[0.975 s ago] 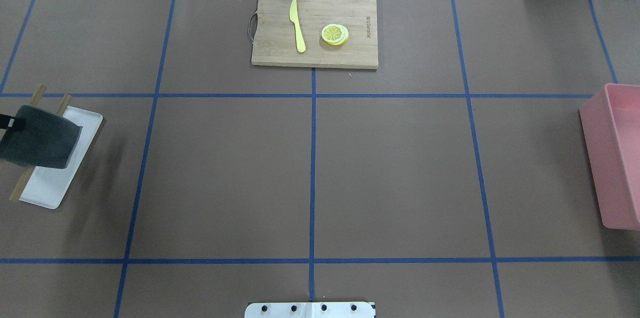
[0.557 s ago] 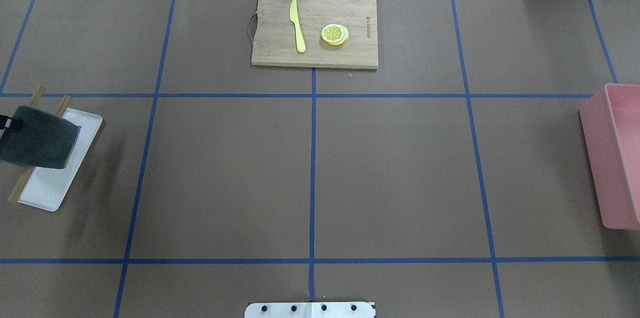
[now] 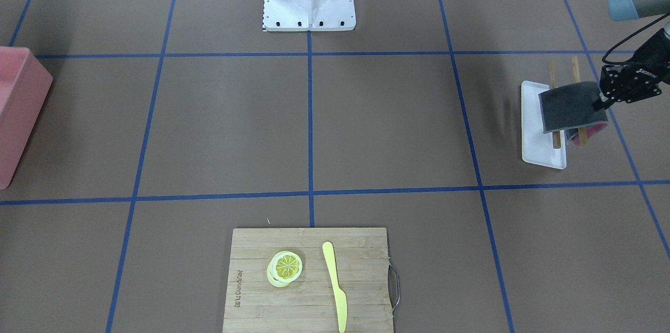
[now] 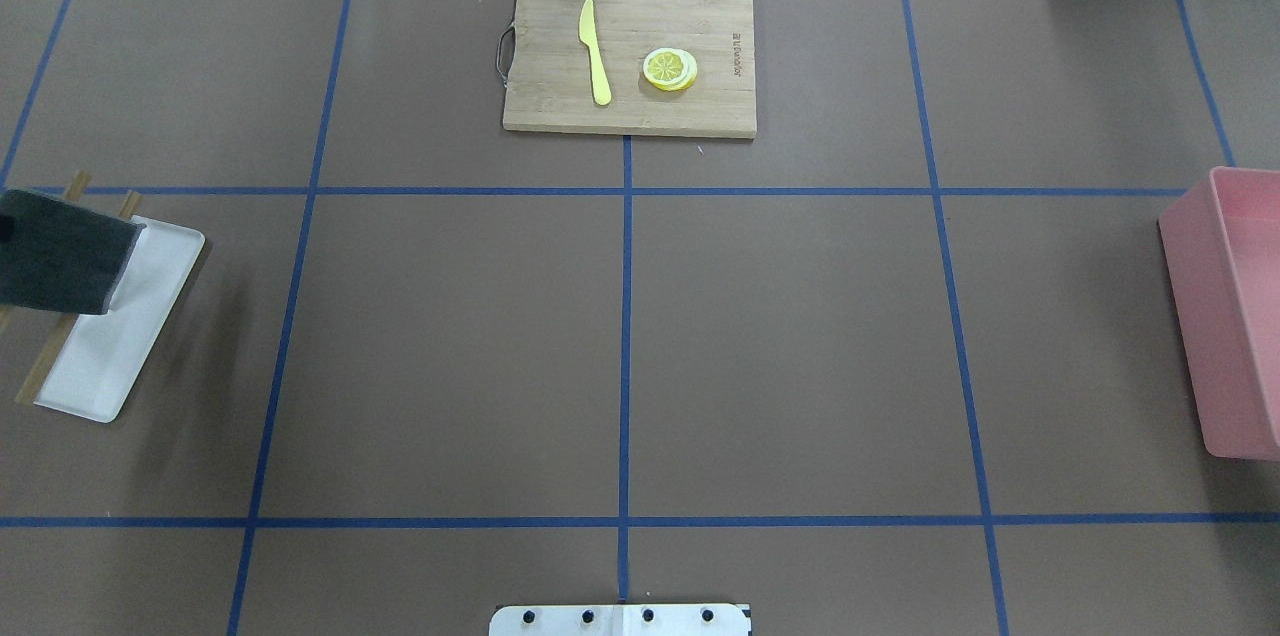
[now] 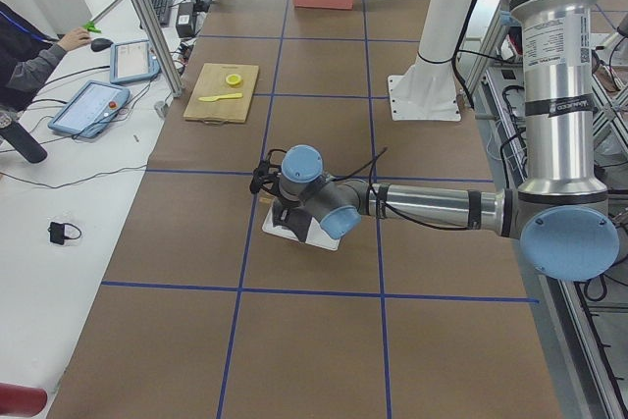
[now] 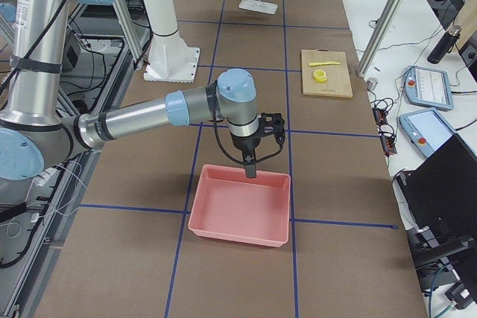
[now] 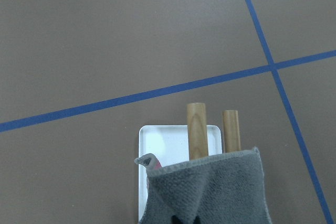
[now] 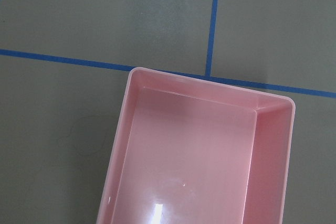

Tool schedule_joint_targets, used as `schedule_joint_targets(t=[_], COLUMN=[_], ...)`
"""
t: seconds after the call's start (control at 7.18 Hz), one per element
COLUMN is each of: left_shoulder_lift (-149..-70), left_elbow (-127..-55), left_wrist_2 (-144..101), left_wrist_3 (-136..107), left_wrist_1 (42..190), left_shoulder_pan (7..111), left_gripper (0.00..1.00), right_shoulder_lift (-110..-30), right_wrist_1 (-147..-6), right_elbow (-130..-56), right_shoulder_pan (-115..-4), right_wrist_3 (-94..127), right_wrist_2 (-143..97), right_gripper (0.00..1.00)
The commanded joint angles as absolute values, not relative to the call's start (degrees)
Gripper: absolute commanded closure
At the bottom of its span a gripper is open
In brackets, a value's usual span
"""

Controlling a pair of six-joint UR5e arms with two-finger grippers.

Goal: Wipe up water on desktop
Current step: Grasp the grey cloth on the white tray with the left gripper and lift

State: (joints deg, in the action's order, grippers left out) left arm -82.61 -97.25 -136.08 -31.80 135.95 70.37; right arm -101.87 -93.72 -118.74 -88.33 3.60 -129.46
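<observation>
The desktop (image 4: 450,346) is a brown surface with a blue tape grid; I see no water on it. My left gripper (image 3: 602,100) is shut on a dark grey cloth (image 3: 568,108), which hangs above a small white tray (image 3: 531,129) at the table's left end. The cloth also shows in the overhead view (image 4: 60,251) and the left wrist view (image 7: 210,192). Two wooden sticks (image 7: 197,129) lie across the tray under the cloth. My right gripper (image 6: 251,165) hangs over a pink bin (image 6: 238,210); I cannot tell if it is open or shut.
A bamboo cutting board (image 4: 630,56) at the far middle carries a yellow knife (image 4: 595,51) and lemon slices (image 4: 669,69). The pink bin (image 4: 1235,316) stands at the right edge. The robot's base plate (image 4: 620,619) is at the near edge.
The cloth in my left gripper has moved left and a little farther away over the tray. Nothing else has moved.
</observation>
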Motion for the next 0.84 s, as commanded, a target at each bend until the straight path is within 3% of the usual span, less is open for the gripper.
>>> schedule_joint_targets(t=[0.0, 0.42, 0.7], left_shoulder_lift=[-83.4, -89.6, -89.8], left_elbow=[-97.6, -100.2, -100.4], left_wrist_2=[-137.3, -136.6, -136.7], left_wrist_3=[-32.3, -44.6, -45.2], left_wrist_1=[135.9, 136.1, 136.2], left_shoulder_pan=[73.4, 76.6, 76.6], left_gripper=[1.0, 1.0, 1.0], right_shoulder_lift=[-101.8, -101.6, -101.5], right_wrist_1=[-93.7, -93.7, -93.6], right_elbow=[-119.1, -122.0, -122.3], right_shoulder_pan=[-88.3, -88.2, -88.1], right_wrist_3=[3.6, 3.9, 4.0], right_wrist_2=[-129.5, -130.7, -131.6], right_gripper=[0.0, 0.0, 0.0])
